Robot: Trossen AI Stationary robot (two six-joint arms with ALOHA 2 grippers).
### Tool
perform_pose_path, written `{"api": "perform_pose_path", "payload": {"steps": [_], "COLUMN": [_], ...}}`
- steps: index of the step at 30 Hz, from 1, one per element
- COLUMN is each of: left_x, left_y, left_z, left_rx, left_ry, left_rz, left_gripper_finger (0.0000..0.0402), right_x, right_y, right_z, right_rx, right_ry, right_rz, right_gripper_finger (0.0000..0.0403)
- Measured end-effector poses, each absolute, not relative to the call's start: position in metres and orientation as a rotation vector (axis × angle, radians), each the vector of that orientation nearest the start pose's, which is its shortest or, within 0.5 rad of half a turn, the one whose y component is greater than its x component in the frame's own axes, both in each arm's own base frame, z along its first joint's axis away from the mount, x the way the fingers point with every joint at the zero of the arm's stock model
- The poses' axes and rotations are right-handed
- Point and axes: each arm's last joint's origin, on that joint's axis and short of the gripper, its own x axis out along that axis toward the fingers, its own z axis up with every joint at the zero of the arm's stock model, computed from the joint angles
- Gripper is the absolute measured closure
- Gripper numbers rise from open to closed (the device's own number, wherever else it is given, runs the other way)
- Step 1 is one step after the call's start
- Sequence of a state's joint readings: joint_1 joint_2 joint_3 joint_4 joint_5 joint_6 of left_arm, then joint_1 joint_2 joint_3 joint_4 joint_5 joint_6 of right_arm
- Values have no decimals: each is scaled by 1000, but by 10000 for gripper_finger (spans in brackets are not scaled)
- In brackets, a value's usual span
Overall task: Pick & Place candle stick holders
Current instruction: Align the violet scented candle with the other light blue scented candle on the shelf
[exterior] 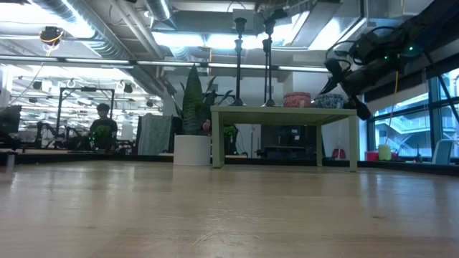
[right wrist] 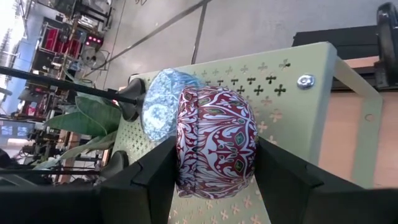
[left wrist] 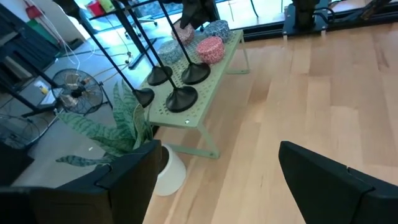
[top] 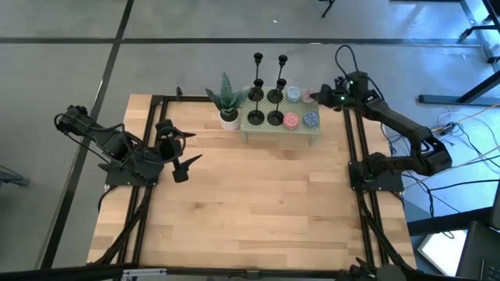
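Upright, 4 candle stick holders (top: 266,108) point stems straight up.

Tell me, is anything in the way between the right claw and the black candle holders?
Yes. The right claw sits around a red patterned bowl, with a blue bowl behind it, before the candle stick holders on the green table.

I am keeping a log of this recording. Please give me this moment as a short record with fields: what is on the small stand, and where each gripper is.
stand: small green table at the far edge of the wooden table
candle stick holders: four, upright on the stand's left half
bowls: patterned, on the right half
plant: white pot, left of the stand
right gripper: closed, fingers on either side of a red patterned bowl
left gripper: open, above the table, away from the stand
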State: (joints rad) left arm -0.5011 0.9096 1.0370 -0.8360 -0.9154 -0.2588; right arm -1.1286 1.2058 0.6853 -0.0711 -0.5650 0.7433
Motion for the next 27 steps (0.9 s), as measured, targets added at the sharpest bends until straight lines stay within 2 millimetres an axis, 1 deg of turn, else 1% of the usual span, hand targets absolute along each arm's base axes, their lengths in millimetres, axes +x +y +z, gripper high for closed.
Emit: {"api": "perform_pose_path", "payload": {"steps": [9, 19, 23, 27], "left_x": [150, 149, 149, 149], "left_y": [-56, -56, -56, -56], "left_z": [347, 346, 346, 346], "left_rx": [217, 220, 219, 219], "left_ry": [485, 488, 488, 488], "left_rz": [458, 458, 458, 458], "left_gripper_finger": [80, 80, 80, 80], "right_x": [119, 119, 119, 118], "right_y": [-215, -214, -215, -216], "right_z": [229, 229, 229, 229], "right_rx": [1146, 1146, 1124, 1051], "right_ry": [188, 188, 195, 201], "right_rz": [-679, -678, -677, -714], "right_gripper_finger": [207, 157, 150, 149]}}
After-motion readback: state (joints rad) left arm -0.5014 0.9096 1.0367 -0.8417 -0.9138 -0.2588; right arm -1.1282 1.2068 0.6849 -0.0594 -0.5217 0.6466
